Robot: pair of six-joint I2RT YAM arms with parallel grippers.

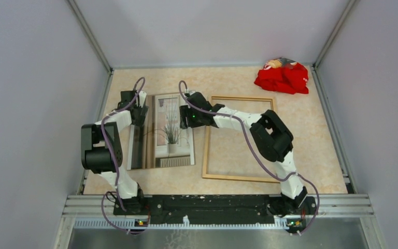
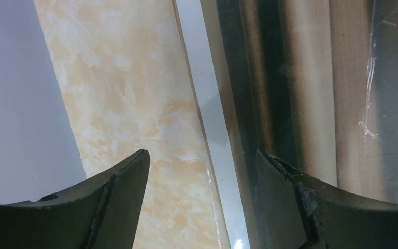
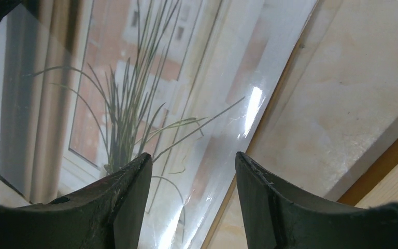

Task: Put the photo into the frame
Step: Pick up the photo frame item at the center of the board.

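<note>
The photo (image 1: 166, 132), a window scene with a potted plant and brown curtains, lies face up on the table left of centre. The frame (image 1: 206, 150), pale wood side up, lies just to its right. My left gripper (image 1: 139, 115) hangs over the photo's upper left edge. In the left wrist view it (image 2: 202, 155) is open and straddles the white border (image 2: 212, 119), one finger over the table, one over the curtains. My right gripper (image 1: 185, 116) is over the photo's right edge. In the right wrist view it (image 3: 193, 155) is open astride that glossy edge (image 3: 249, 109), and the frame (image 3: 388, 163) shows at the lower right.
A red cloth bundle (image 1: 282, 77) lies at the far right corner. Grey walls with metal rails close the table in on the left, back and right. A thin brown line (image 3: 269, 114) runs under the photo's edge. Marbled tabletop (image 2: 134, 104) shows left of the photo.
</note>
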